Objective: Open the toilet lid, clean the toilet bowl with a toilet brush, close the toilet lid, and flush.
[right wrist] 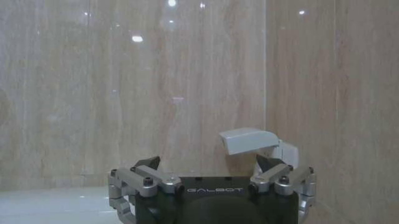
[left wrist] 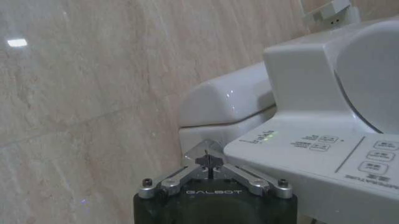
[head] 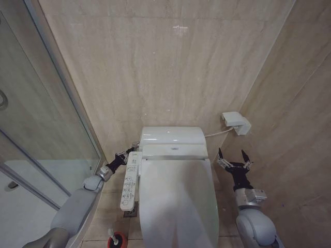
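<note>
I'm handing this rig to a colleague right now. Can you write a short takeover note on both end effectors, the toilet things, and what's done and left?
Left end effector: shut, empty, at the rear end of the button panel, beside the tank.
Right end effector: open, empty, raised in the air to the right of the toilet, below the wall box.
Toilet lid: down, covering the toilet bowl.
Toilet brush: standing in its red holder on the floor, left of the toilet.
Done: lid is closed, brush is put away.
Left: possibly the flush; whether it has been pressed cannot be told.

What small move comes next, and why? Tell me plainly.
Probably ease the shut left gripper against the rear end of the long white button panel: the glossy white oval toilet lid lies closed, the white toilet brush stands in its red holder, and that gripper's tips sit beside the panel.
</note>
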### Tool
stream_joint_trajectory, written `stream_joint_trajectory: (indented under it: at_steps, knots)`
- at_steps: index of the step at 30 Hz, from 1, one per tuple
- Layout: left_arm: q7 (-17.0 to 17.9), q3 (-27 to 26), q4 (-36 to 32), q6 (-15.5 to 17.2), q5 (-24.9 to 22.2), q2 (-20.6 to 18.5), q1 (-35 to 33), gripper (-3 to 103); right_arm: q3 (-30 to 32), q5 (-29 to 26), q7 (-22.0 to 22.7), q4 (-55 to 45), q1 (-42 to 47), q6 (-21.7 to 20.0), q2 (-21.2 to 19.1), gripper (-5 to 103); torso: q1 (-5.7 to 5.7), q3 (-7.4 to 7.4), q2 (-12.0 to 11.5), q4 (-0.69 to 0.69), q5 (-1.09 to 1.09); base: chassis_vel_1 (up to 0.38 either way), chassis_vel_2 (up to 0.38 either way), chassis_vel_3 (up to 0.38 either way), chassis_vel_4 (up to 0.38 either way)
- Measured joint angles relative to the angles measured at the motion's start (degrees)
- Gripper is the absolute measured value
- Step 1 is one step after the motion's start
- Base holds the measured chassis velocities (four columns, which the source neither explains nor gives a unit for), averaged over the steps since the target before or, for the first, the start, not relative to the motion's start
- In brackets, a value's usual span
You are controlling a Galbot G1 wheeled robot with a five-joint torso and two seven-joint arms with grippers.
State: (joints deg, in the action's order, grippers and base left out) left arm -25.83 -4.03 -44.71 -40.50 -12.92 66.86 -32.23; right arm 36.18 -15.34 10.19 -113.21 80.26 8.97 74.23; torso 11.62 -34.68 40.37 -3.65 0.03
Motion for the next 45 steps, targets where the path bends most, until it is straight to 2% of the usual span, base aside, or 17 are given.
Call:
stream_joint_trajectory:
  at_steps: [22, 45]
  knots:
    - [0.1, -1.7, -0.4, -0.4, 0.1, 0.7, -2.5, 0, 0.0, 0.0, 0.0, 0.0, 0.0, 0.0, 0.0, 100, 0.01, -0.01, 0.0, -0.02, -0.03, 0.0, 0.0, 0.0, 0.0]
    - [-0.1, -0.5, 0.8, 0.1, 0.4, 0.3, 0.0, 0, 0.0, 0.0, 0.0, 0.0, 0.0, 0.0, 0.0, 100, 0.01, -0.02, 0.0, -0.01, -0.03, 0.0, 0.0, 0.0, 0.0]
